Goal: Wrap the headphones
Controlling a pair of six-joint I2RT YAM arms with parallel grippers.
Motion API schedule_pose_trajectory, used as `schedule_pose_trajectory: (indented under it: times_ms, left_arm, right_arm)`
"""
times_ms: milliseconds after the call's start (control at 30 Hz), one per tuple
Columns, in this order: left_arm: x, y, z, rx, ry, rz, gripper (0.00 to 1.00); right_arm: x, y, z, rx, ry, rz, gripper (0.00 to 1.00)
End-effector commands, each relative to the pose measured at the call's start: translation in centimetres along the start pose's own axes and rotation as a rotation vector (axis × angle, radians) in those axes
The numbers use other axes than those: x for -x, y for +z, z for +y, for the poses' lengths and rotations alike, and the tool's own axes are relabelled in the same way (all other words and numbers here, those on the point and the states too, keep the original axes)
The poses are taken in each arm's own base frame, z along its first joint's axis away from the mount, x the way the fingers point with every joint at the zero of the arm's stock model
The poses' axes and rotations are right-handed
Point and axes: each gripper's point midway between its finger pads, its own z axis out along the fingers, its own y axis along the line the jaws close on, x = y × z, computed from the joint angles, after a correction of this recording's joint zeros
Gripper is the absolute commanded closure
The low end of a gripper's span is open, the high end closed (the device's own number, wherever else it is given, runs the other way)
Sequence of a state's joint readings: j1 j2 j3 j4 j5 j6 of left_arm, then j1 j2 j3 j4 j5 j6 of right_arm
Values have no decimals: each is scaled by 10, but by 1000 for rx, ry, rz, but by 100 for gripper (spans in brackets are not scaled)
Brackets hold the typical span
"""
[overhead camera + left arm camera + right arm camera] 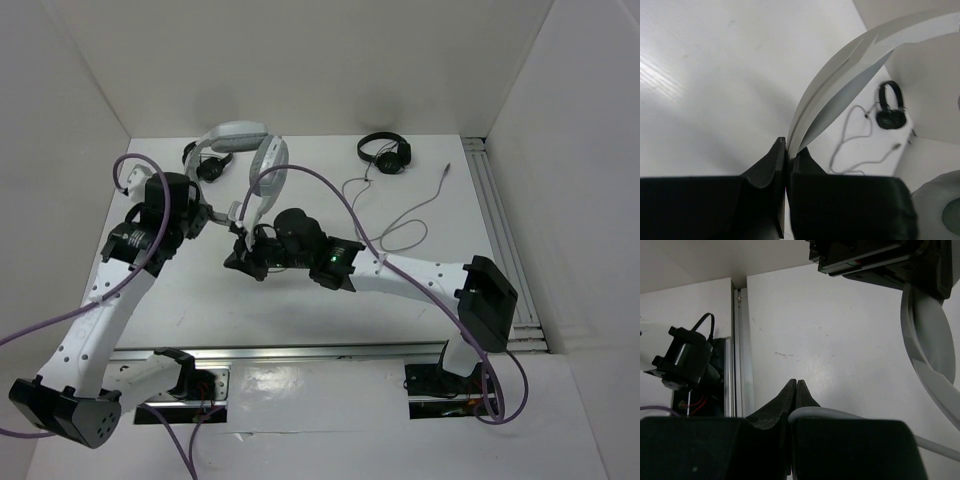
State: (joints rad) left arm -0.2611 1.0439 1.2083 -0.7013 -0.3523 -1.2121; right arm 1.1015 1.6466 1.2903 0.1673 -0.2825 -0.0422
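The white and light-grey headphones (240, 135) are lifted at the back centre. One end of the headband (268, 168) curves down toward the grippers. My left gripper (236, 222) is shut on that end. In the left wrist view the band (840, 85) rises from between the jaws (786, 147), and a padded earcup (940, 205) shows at lower right. My right gripper (243, 258) sits just below the left one, jaws shut (796, 385). The thin grey cable (830, 412) bends out over one finger. The cable (400, 225) trails right across the table to its plug (447, 168).
Two small black headphones lie at the back, one on the left (210, 165) and one on the right (385, 152). A metal rail (495, 220) runs along the right wall. Purple robot cables (330, 195) arc over the work area. White walls enclose the table.
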Motion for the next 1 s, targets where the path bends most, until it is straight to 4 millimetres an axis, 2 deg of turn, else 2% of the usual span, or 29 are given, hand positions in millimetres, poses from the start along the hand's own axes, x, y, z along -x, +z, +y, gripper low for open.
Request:
schedule_pose_trajectory:
  times_ms: [0,133,200,300,333,400,467,533,567,600,633,667,800,833,933,967]
  left_arm:
    - [49,-2,-27,-43,-106,-238,100]
    - [54,7,-19,33,-12,-295,100]
    - [56,12,-20,89,36,-333,100]
    - [53,20,-9,177,114,-330,100]
    - [47,27,-6,206,150,-319,100]
    - [48,33,-2,242,169,-332,100]
    - [40,44,5,276,205,-315,100]
    - [35,51,4,277,218,-296,100]
    - [31,54,4,279,223,-283,100]
    - [27,58,5,284,229,-268,100]
    - [24,59,8,289,234,-256,100]
    - [23,61,3,266,231,-253,100]
    - [21,67,10,288,266,-262,100]
    - [18,72,13,303,285,-253,100]
    - [11,88,21,345,338,-242,100]
    - [5,98,23,359,352,-214,100]
  right_arm:
    - [27,-6,58,218,-41,-64,100]
    - [27,-8,69,278,-25,-61,100]
    - [33,-9,74,307,-27,-85,100]
    - [34,-14,78,362,11,-90,95]
    - [41,-17,79,391,23,-103,94]
    - [52,-20,80,418,23,-135,92]
    - [57,-25,84,464,44,-146,92]
    - [74,-38,78,482,41,-215,91]
    - [70,-44,81,511,82,-211,90]
    - [70,-46,74,511,98,-225,89]
    - [81,-53,75,523,84,-271,86]
    - [79,-58,74,533,109,-269,84]
    - [88,-65,71,540,126,-295,80]
    - [90,-70,69,544,129,-297,74]
    - [105,-79,66,549,108,-321,71]
    - [100,-78,66,546,128,-297,70]
